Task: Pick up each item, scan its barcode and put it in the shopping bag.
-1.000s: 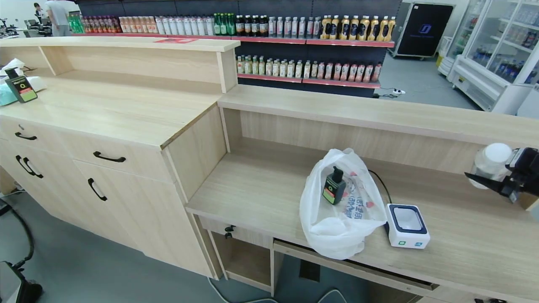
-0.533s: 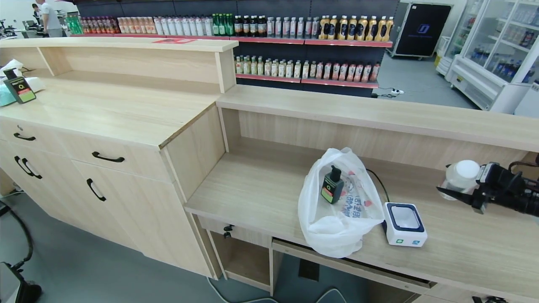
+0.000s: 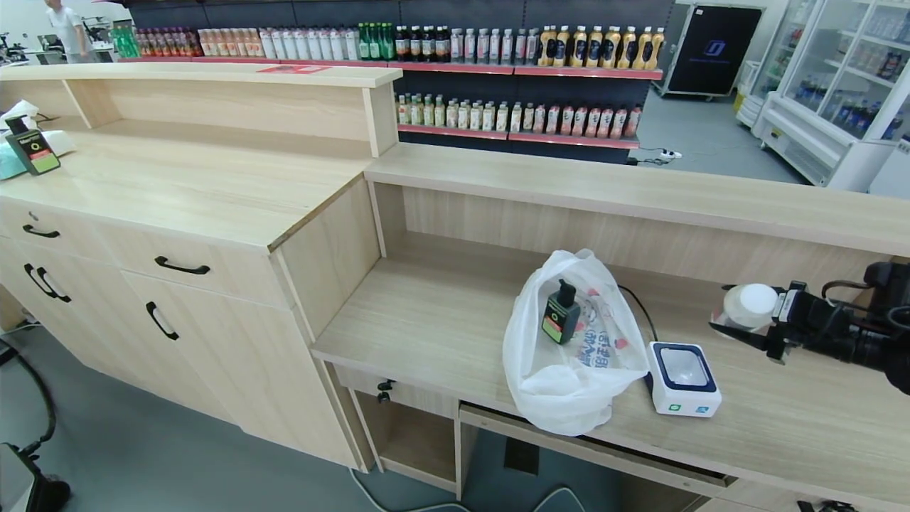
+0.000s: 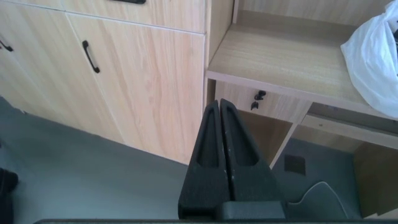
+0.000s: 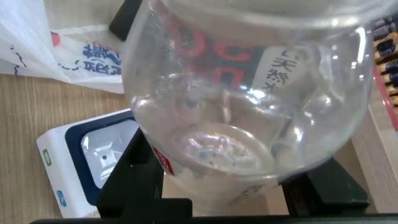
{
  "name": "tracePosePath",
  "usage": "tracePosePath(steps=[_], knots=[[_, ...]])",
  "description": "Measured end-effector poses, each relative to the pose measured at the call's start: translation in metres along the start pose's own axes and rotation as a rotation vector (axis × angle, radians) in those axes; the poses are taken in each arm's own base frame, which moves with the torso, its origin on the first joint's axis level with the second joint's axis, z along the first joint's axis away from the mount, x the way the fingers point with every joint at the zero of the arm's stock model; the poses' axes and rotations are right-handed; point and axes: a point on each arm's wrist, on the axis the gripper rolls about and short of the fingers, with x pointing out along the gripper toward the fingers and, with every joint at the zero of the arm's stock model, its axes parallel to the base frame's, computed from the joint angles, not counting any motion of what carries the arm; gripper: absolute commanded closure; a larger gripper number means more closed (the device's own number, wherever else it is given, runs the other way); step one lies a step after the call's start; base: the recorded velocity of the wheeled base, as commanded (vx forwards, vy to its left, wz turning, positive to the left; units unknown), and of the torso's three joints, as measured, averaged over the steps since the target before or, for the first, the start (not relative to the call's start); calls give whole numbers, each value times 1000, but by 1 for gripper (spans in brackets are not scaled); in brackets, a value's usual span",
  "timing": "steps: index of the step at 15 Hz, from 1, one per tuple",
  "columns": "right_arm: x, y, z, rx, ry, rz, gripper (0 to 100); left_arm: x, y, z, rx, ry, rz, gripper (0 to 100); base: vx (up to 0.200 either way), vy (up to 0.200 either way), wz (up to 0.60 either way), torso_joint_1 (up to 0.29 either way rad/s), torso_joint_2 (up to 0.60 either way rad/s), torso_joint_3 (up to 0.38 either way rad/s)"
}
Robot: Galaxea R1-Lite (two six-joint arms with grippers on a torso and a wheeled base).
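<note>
1. The right gripper (image 3: 738,321) is clamping a clear jar (image 3: 748,306) between its black fingers, with one finger lying along each side of the jar in the right wrist view.
2. The jar is being held roughly upright, its white cap facing up; it seems to be hanging clear of the lower counter (image 3: 434,320), though the head view is not making that gap certain.
3. The scanner (image 3: 684,377) is sitting on the lower counter just beside the bag, with its dark-framed window facing up. It is lying below the jar and toward the bag.
4. The white shopping bag is standing open on the counter, and a green and black pump bottle (image 3: 561,318) is resting upright inside it.
5. A second pump bottle (image 3: 32,146) is standing on the higher counter, well apart from the bag at the far left.
6. The left gripper (image 4: 220,143) is hanging low beside the cabinet doors (image 4: 143,81) over the grey floor, its two fingers pressed together with nothing between them.
</note>
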Motion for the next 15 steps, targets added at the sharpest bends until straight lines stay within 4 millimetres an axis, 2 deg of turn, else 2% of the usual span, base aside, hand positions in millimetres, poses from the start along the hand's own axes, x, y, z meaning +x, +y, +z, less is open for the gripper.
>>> tracePosePath(steps=[6, 12, 15], knots=[[9, 10, -9, -67, -12, 23, 100, 0, 0, 0, 0, 0, 0, 100, 0, 0, 0, 0, 0, 0], [28, 18, -4, -87, -52, 48, 100, 0, 0, 0, 0, 0, 0, 100, 0, 0, 0, 0, 0, 0], [30, 21, -6, -97, -53, 45, 100, 0, 0, 0, 0, 0, -1, 100, 0, 0, 0, 0, 0, 0]])
